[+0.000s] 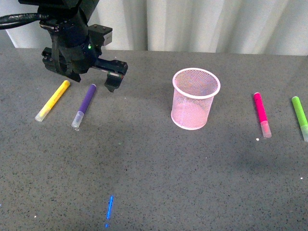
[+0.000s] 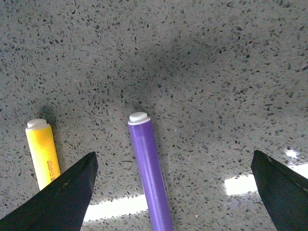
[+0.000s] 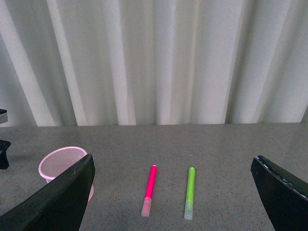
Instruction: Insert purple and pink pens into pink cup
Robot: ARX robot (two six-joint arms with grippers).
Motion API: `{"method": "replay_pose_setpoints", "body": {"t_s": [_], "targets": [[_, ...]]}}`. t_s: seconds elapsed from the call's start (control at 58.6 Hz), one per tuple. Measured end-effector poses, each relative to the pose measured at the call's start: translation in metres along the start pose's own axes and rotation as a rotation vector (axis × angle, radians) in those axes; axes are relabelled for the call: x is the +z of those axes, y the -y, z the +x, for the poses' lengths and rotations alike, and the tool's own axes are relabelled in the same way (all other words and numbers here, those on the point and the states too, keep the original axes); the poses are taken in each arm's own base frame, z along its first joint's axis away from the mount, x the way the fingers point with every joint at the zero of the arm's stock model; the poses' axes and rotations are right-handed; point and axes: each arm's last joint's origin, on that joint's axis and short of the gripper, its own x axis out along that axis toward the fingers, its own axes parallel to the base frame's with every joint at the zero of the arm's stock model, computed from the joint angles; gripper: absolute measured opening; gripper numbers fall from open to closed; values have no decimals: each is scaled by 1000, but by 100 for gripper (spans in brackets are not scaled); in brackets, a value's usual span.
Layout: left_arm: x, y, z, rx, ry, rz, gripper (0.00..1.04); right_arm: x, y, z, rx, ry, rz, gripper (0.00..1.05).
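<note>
Purple pen [image 1: 84,106] lies flat on the bench [image 1: 192,183], well apart from the pink cup [image 1: 195,98] on its left; yellow pen [image 1: 53,100] sits just beyond it, further from the cup. Pink pen [image 1: 262,114] lies flat on the cup's right, clear of it, w/ green pen [image 1: 300,117] further out again. Cup is upright and looks empty. Left fingers [image 2: 62,197] are spread wide over the purple pen's uncapped end, straddling it, not touching; yellow barrel is close to one finger, so watch clearance. Right fingers [image 3: 62,197] are also apart, holding nothing, hanging high on the cup's right. Handling est.: pens are light, stiff, smooth plastic, round so prob. roll if nudged; pinch mid-barrel across the width, not on the clear cap (could pop off). Cup is light wire mesh, likely slides or tips if a pen hits the rim, so drop in vertically, centred. Bench is dark grey speckled, flat, slight glare, w/ a small blue mark [image 1: 109,208] nearer the robot than the cup. Pale pleated curtain [image 3: 159,62] behind the cup; plenty of room around it.
</note>
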Motion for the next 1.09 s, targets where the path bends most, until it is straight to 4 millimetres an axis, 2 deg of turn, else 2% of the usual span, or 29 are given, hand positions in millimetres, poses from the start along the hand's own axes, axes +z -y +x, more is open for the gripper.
{"method": "replay_pose_setpoints", "body": {"t_s": [0.239,0.546,1.093], "targets": [[-6,-6,17,24,-15,29,98,0,0,0,0,0,0,98],[-5,-9,24,44,14,56,98,0,0,0,0,0,0,98],[-7,-14,29,68,6,92,20,0,0,0,0,0,0,98]]}}
